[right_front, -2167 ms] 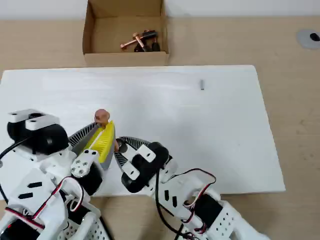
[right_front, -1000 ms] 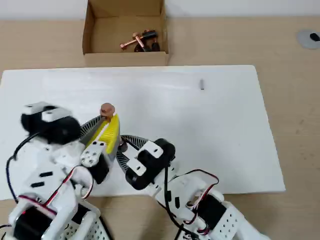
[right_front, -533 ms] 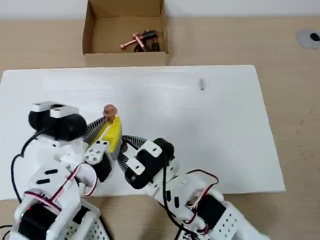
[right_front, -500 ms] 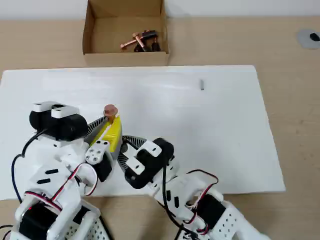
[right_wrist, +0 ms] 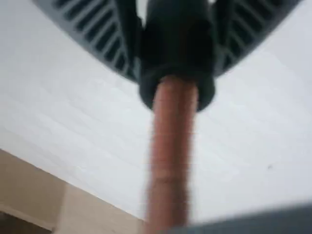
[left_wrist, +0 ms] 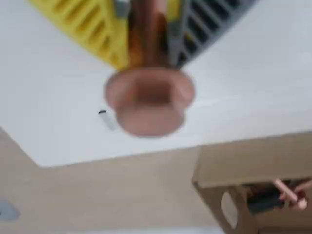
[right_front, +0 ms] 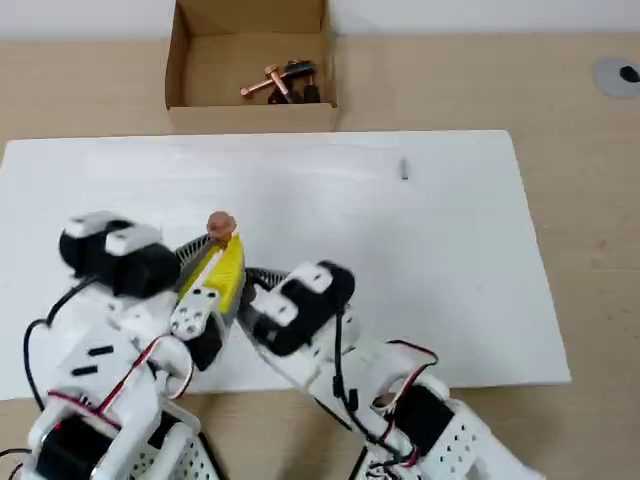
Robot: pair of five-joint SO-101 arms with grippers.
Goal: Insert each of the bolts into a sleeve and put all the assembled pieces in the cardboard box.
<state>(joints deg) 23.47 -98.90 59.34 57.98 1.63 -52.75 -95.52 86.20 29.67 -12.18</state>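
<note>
Items in view: one bolt in hand, one sleeve in hand, one cardboard box, two grippers.

Left gripper (left_wrist: 148, 61): closed on the shaft of the single copper bolt (left_wrist: 149, 100), with one yellow finger (left_wrist: 92, 29) and one grey finger (left_wrist: 214, 22) clamping it from opposite sides. The flanged head projects just past the fingertips, clear of both fingers.

Right gripper (right_wrist: 176, 68): two grey fingers closed on the single black sleeve (right_wrist: 178, 44). A copper shaft enters the sleeve's open end and runs straight out away from this gripper. In the high view the two grippers sit just beside each other over the white board (right_front: 430, 260), with the right gripper at the shaft end opposite the bolt head.

Cardboard box (right_front: 180, 70): well apart from both grippers, beyond the bolt head and off the far edge of the board. It holds a small cluster of assembled pieces (right_front: 285, 82), copper and black. At least two are present; the exact count cannot be told.

One small dark mark (right_front: 404, 170) lies on the board, well apart from both grippers.
</note>
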